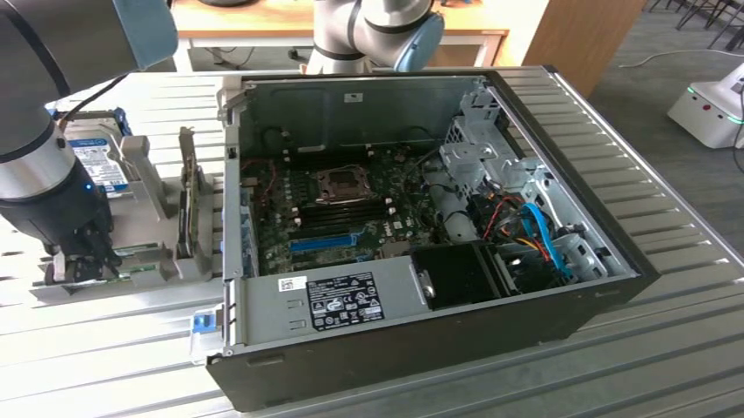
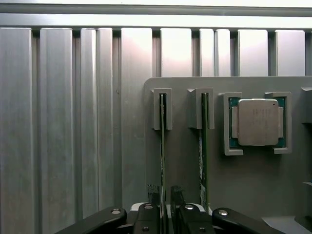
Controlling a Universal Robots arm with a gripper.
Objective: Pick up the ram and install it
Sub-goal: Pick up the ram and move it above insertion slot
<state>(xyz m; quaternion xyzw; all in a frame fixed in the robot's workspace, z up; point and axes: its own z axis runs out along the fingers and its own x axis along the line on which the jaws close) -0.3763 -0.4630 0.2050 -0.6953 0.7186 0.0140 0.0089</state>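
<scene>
In the exterior view the gripper (image 1: 82, 261) hung low over the grey holder (image 1: 128, 286) on the worktop (image 1: 104, 348), at the exterior view's left of the open computer case (image 1: 465, 331). A crooked lift from there could have jammed the stick in its slots. In the wrist view the ram (image 2: 162, 146) stood on edge in the holder, between the parted jaws, with a gap showing on one side. Closing off-centre might have tilted it toward the second stick (image 2: 203, 146) just beside it.
</scene>
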